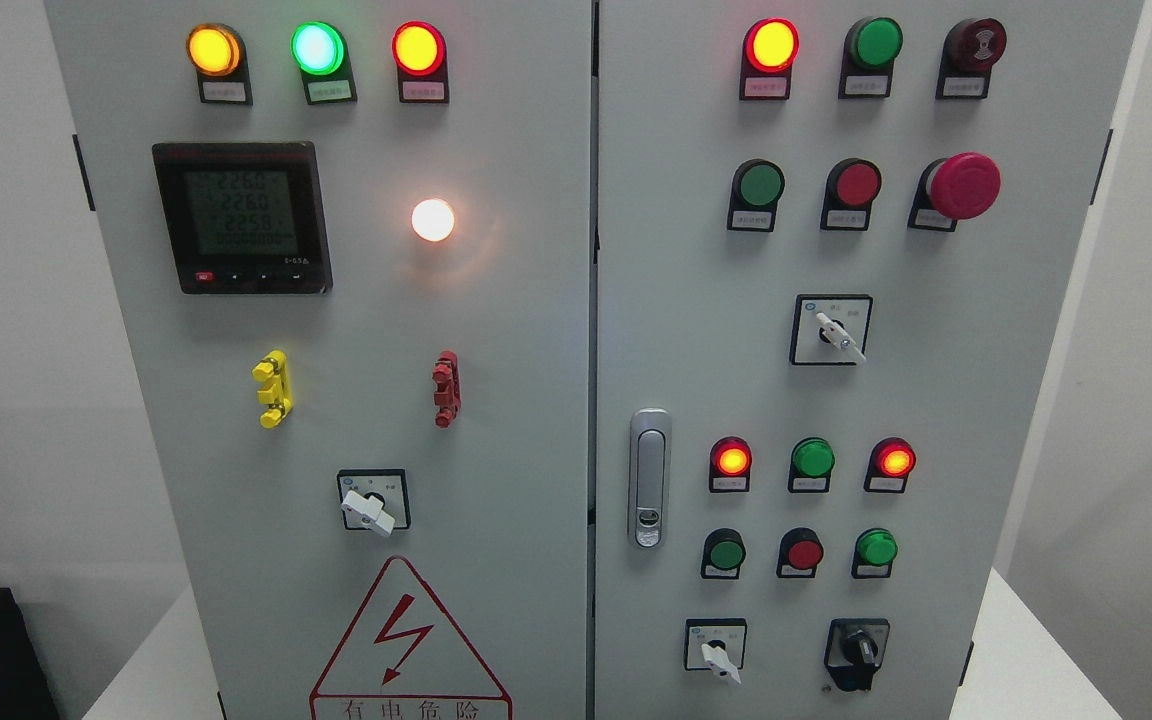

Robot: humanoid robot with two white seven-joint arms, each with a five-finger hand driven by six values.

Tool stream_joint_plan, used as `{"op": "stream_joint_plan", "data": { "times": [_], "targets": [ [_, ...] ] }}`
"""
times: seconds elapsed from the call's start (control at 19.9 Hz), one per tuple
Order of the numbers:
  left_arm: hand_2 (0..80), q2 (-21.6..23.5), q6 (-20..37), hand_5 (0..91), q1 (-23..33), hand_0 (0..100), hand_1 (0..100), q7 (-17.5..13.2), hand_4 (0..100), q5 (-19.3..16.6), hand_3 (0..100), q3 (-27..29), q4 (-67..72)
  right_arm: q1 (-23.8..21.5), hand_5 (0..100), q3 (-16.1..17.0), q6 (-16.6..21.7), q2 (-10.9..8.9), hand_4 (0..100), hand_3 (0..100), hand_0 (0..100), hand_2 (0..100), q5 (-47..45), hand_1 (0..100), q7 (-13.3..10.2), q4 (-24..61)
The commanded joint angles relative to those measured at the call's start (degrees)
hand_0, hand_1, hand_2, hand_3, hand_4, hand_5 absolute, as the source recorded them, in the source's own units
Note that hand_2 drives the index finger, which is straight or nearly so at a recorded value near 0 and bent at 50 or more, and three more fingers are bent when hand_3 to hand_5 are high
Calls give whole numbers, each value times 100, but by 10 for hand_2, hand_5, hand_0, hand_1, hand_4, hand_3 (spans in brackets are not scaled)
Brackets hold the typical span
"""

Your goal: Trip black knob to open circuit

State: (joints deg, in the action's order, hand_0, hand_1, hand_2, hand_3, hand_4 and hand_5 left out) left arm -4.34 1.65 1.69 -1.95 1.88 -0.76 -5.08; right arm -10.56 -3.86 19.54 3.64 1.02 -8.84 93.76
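Black knob (858, 652) near the right door's (936, 400) lower right corner, bare panel around it; neither hand visible, state indeterminable.

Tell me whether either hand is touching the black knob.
Apart. The head view shows the black knob at the right door's lower right with nothing on it; neither hand is in the picture.

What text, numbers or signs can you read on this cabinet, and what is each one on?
"有电危险": under the lightning bolt in the red warning triangle on the left door.
"2268", "2280", "2258", roughly: digital meter; digits blurred, the bottom row unreadable.
Small label plates under lamps and buttons, and the marks around the black knob: too small to read.
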Motion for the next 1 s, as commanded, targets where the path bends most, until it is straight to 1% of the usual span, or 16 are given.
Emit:
{"op": "stream_joint_plan", "data": {
  "times": [0.0,0.25,0.55,0.95],
  "targets": [
    [0,-5,-7,0,-2,120,389,2,0,14,0,5,7,142,849,26,33,23,971,1000,906,0,-14,976,49,169],
    [0,-5,2,0,-2,120,389,2,0,14,0,5,7,300,849,26,-3,31,972,1000,910,0,-14,976,49,266],
    [0,-5,-7,0,-2,120,389,2,0,14,0,5,7,467,848,35,-3,-21,973,1000,916,0,-23,977,58,275],
    [0,-5,2,0,-11,120,389,2,0,14,0,5,7,687,846,158,-11,-65,973,1000,923,0,-23,981,58,266]
  ]
}}
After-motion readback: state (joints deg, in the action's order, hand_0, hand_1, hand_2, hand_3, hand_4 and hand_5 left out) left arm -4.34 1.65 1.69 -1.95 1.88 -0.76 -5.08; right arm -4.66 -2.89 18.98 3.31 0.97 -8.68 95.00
